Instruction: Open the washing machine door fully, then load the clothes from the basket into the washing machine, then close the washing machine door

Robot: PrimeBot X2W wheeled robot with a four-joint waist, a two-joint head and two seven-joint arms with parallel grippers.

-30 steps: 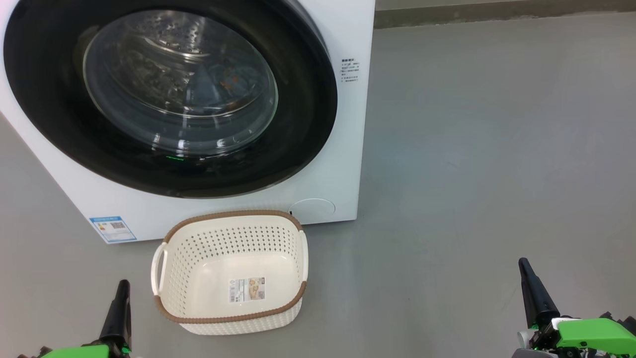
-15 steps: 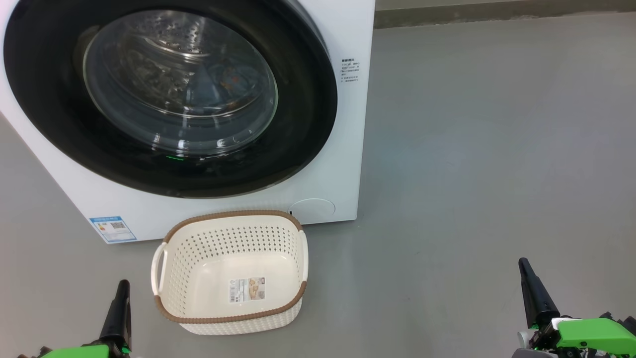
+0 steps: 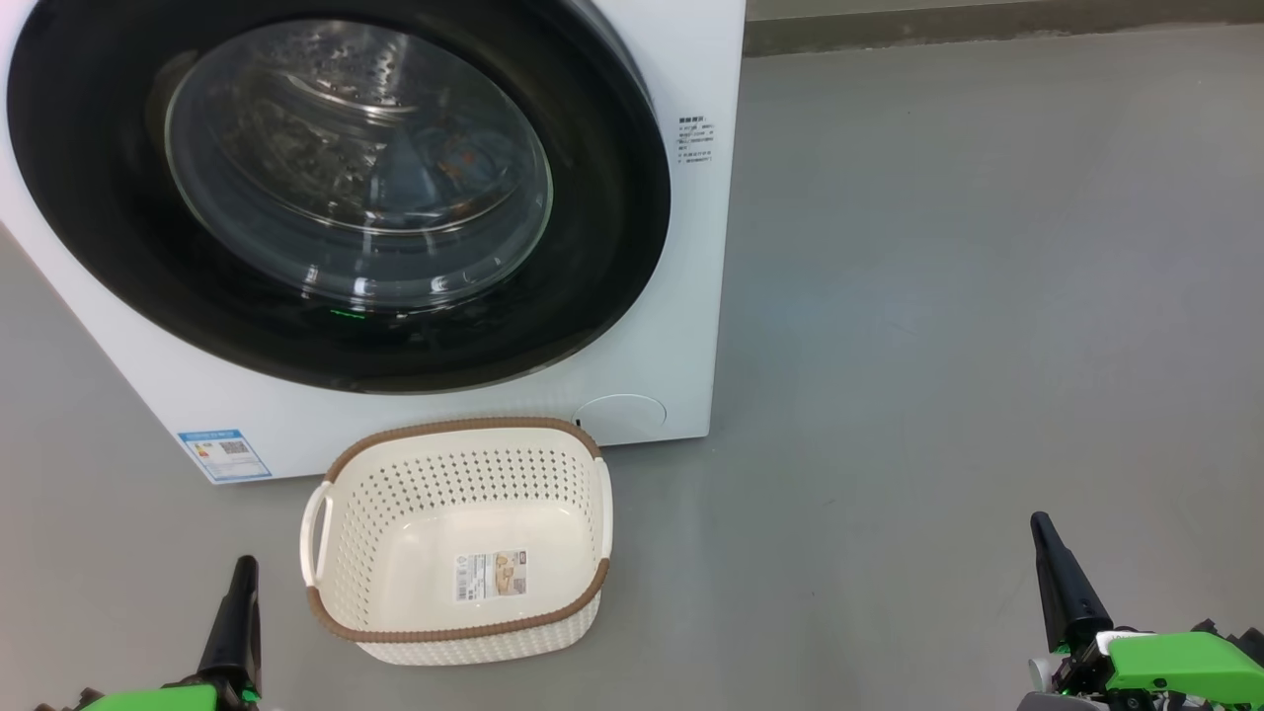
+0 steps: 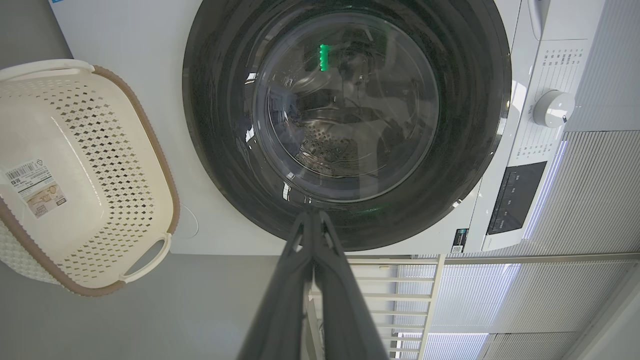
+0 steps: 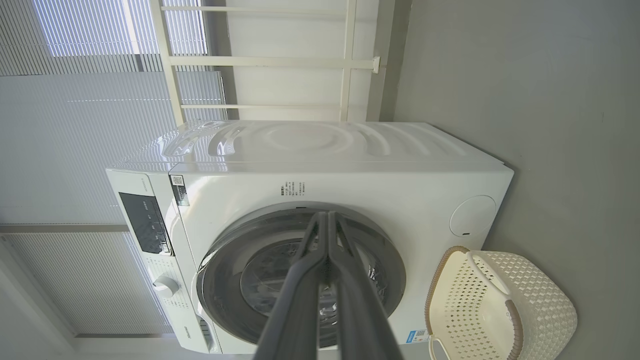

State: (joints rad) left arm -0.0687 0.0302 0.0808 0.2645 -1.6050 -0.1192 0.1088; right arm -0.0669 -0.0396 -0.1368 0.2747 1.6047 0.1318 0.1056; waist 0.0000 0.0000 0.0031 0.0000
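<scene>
The washing machine (image 3: 681, 296) stands with its black-rimmed door (image 3: 612, 227) closed flat against the front. Through the glass bowl a bit of light-blue clothes (image 3: 449, 163) with orange print shows inside the steel drum. In front of the machine sits the cream basket (image 3: 444, 484) on the floor, holding nothing but the sticker (image 3: 491, 575) on its bottom. My left gripper (image 3: 244, 565) is shut, low and left of the basket. Far to the right, my right gripper (image 3: 1039, 521) is shut as well. In the wrist views the left gripper (image 4: 312, 214) and right gripper (image 5: 327, 214) both show closed fingers pointing at the door (image 4: 470, 100).
Grey floor (image 3: 938, 346) spreads wide to the right of the machine. A blue energy label (image 3: 223, 453) and a round lower cover (image 3: 620, 413) mark the machine's front. A control panel with a knob (image 4: 552, 107) runs along its top; a white rack (image 4: 390, 295) and window blinds stand behind.
</scene>
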